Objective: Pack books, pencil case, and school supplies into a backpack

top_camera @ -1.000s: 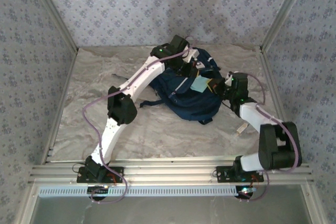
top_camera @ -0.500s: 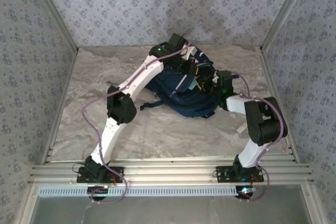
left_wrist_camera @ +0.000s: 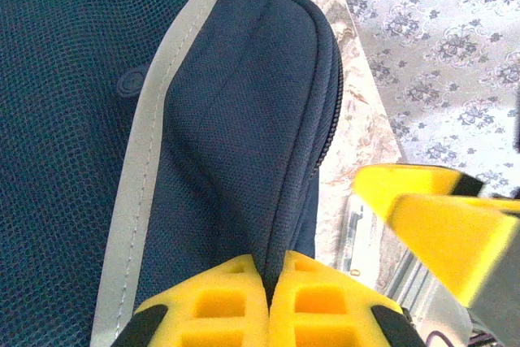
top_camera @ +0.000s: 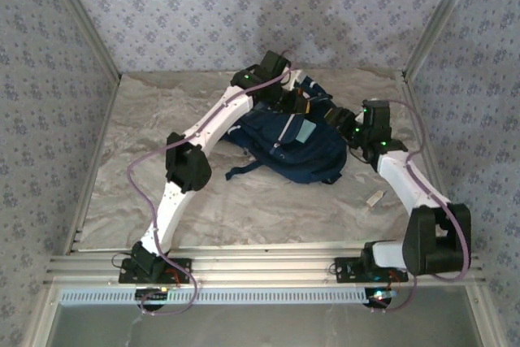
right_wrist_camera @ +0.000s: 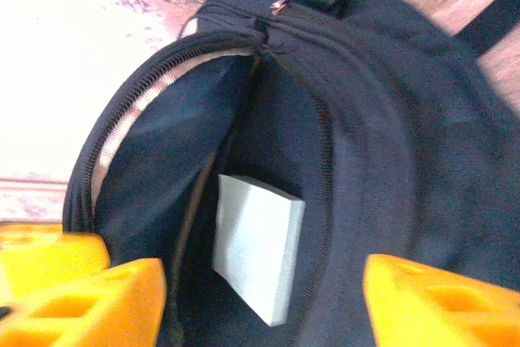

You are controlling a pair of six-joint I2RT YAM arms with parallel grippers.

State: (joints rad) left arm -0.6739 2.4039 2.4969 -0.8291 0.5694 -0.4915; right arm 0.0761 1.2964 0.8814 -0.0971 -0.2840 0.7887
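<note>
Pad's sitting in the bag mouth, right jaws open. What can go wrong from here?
1. The pad looks shallow, close to the zipper edge of the backpack; a nudge may tip it out.
2. The right gripper is open, fingers backed off clear of the pad; going back in could snag that edge.
3. The left gripper pinches a fabric fold; a slip would likely collapse the opening.
</note>
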